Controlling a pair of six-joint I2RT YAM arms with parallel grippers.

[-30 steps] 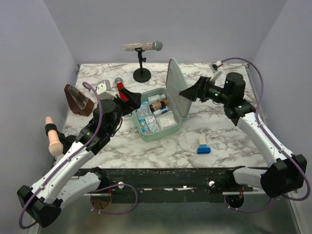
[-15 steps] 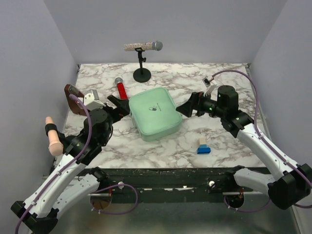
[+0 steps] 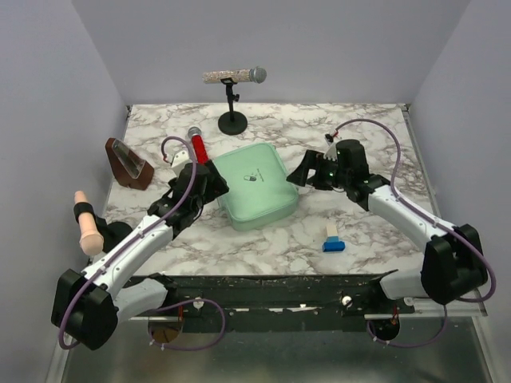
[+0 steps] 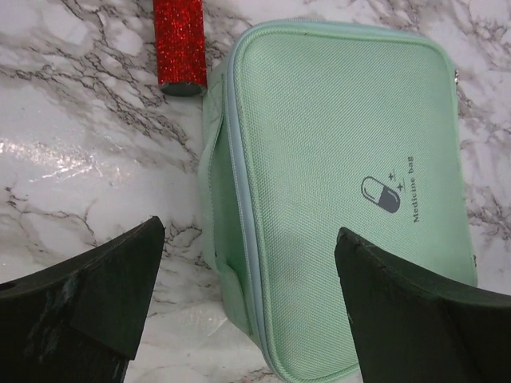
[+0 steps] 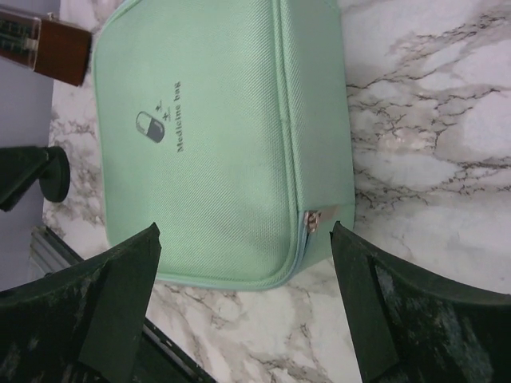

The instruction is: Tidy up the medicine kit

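The mint-green medicine kit (image 3: pixel 254 187) lies closed in the middle of the marble table, with its pill logo on the lid. My left gripper (image 3: pixel 214 182) is open at the kit's left edge. In the left wrist view its gap (image 4: pixel 247 271) straddles the kit's (image 4: pixel 343 159) zippered side, touching nothing. My right gripper (image 3: pixel 302 175) is open at the kit's right edge. In the right wrist view its gap (image 5: pixel 243 279) straddles the kit's (image 5: pixel 215 136) corner, where the zipper pull (image 5: pixel 313 221) shows. Both grippers are empty.
A red glitter microphone (image 3: pixel 196 144) lies just behind the kit's left corner and also shows in the left wrist view (image 4: pixel 180 44). A microphone on a stand (image 3: pixel 233 80) is at the back. A brown wedge (image 3: pixel 128 163) stands at the left. A blue-and-white box (image 3: pixel 333 238) lies front right.
One second ago the kit's lid stood open with items showing inside; it is now shut. Both grippers have since moved down above the kit's left and right sides.
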